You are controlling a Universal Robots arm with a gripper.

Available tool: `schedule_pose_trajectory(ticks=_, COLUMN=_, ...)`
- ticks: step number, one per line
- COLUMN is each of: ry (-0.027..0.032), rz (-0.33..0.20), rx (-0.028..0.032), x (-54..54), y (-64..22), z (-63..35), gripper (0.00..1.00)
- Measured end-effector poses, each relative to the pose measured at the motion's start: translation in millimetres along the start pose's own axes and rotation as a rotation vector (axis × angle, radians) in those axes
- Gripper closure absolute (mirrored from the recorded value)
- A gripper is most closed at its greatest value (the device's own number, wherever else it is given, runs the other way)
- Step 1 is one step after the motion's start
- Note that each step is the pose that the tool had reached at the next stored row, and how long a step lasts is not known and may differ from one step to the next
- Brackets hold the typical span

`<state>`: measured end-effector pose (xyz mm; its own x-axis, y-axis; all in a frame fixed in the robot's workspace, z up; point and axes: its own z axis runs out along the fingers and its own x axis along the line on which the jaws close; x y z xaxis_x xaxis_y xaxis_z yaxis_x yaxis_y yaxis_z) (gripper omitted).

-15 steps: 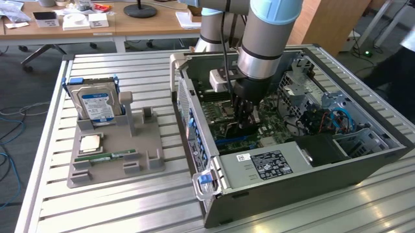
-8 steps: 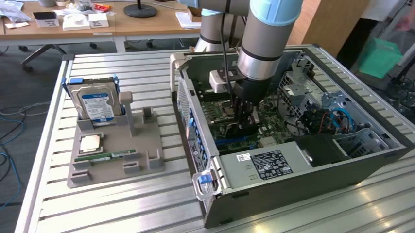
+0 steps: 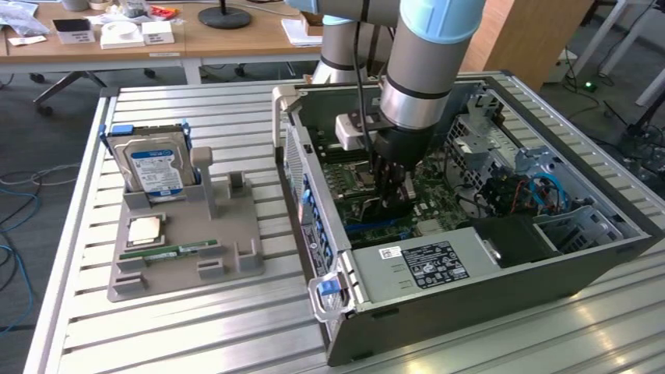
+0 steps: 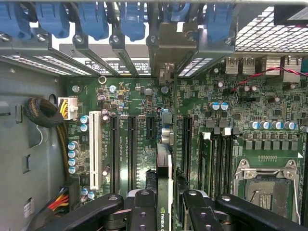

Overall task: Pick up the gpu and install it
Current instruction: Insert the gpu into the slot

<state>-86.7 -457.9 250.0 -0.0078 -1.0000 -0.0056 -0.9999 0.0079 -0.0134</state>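
Note:
The gpu (image 4: 164,166) is seen edge-on in the wrist view, a thin board standing upright between my fingers (image 4: 144,207). Its silvery bracket (image 4: 166,53) reaches the rear slot openings of the case. My gripper (image 4: 163,204) is shut on it, just above the long dark expansion slots of the green motherboard (image 4: 134,96). In the exterior view my gripper (image 3: 390,183) reaches down inside the open computer case (image 3: 468,273), with the dark gpu (image 3: 387,209) below it, low over the board. Whether the card's edge is seated in a slot is hidden.
A grey holder (image 3: 187,241) at the exterior view's left carries a hard drive (image 3: 156,167), a processor chip (image 3: 146,228) and a green memory stick (image 3: 171,251). Inside the case are a white slot (image 4: 95,149), the processor socket (image 4: 267,183), cables (image 4: 62,139) and blue latches (image 4: 130,19).

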Motion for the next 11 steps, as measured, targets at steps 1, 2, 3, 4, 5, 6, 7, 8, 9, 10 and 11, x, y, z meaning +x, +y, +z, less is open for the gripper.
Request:
schedule_pose_trajectory(ticks=1, ry=0.0, rz=0.0, rx=0.0, x=0.0, y=0.0, z=0.5, gripper=0.74)
schedule_pose_trajectory(ticks=2, ry=0.0005, rz=0.0, rx=-0.0002, x=0.1, y=0.0, z=0.8, gripper=0.74)
schedule_pose_trajectory(ticks=3, ry=0.0008, rz=0.0, rx=-0.0004, x=0.1, y=0.1, z=1.1, gripper=0.74)
schedule_pose_trajectory(ticks=4, ry=0.0001, rz=0.0, rx=-0.0004, x=0.0, y=0.1, z=1.5, gripper=0.74)
schedule_pose_trajectory(ticks=5, ry=0.0001, rz=0.0, rx=-0.0002, x=0.0, y=0.1, z=1.7, gripper=0.74)
schedule_pose_trajectory(ticks=6, ry=0.0003, rz=0.0, rx=-0.0002, x=0.0, y=0.1, z=1.8, gripper=0.74)
schedule_pose_trajectory(ticks=7, ry=0.0002, rz=0.0, rx=-0.0001, x=0.0, y=0.1, z=2.1, gripper=0.74)
schedule_pose_trajectory(ticks=8, ry=0.0004, rz=0.0, rx=-0.0002, x=0.0, y=0.1, z=2.1, gripper=0.74)
schedule_pose_trajectory(ticks=9, ry=0.0004, rz=0.0, rx=-0.0002, x=0.1, y=0.1, z=2.2, gripper=0.74)
schedule_pose_trajectory(ticks=10, ry=0.0005, rz=0.0, rx=-0.0002, x=0.1, y=0.1, z=2.2, gripper=0.74)
schedule_pose_trajectory(ticks=11, ry=0.0004, rz=0.0, rx=-0.0002, x=0.1, y=0.1, z=2.2, gripper=0.74)
